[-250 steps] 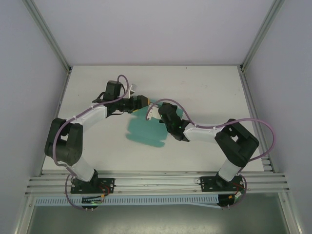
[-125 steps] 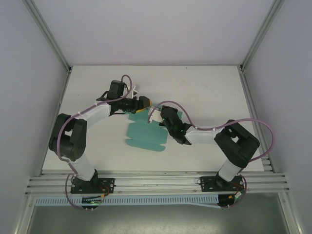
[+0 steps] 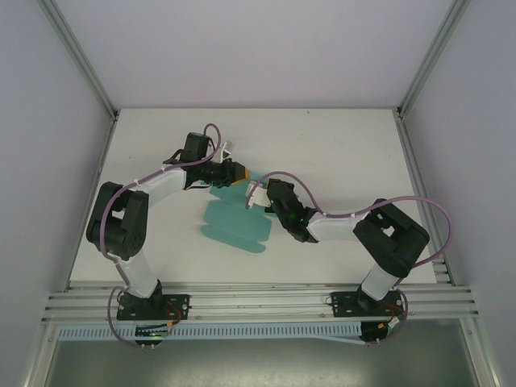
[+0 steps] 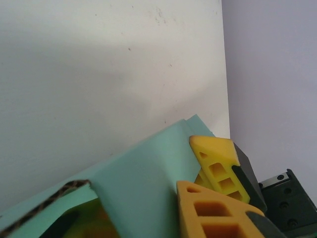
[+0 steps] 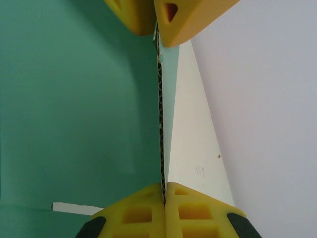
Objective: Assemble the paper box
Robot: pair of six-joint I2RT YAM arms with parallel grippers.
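A: Changed over the last second?

B: Dragged the paper box (image 3: 234,227) a shade left and toward the bases, across the table (image 3: 347,153); swung the left elbow inward; kept the right pinch on the far edge and nearly closed the left gripper there.

A: Meaning for the task?

B: Probably repositioning rather than folding; mostly flat from overhead, flaps spread out; judged early in the assembly.

A: Held how?

B: Clamped by the right gripper (image 5: 164,191) on the corrugated edge, fingertips closed down to the card's thickness; almost pinched by the left gripper (image 5: 156,22), further along that edge; raised off the table there, going by the left wrist view.

A: And the poses?

B: Reaching in from the left, forearm sweeping right, wrist pointed at the centre; reaching in from the right, forearm low and angled left; meeting almost tip to tip over the far right corner of the card, mid-table.

A: Worth watching?

B: Tearing or a stray crease if pulled apart; better to move together.
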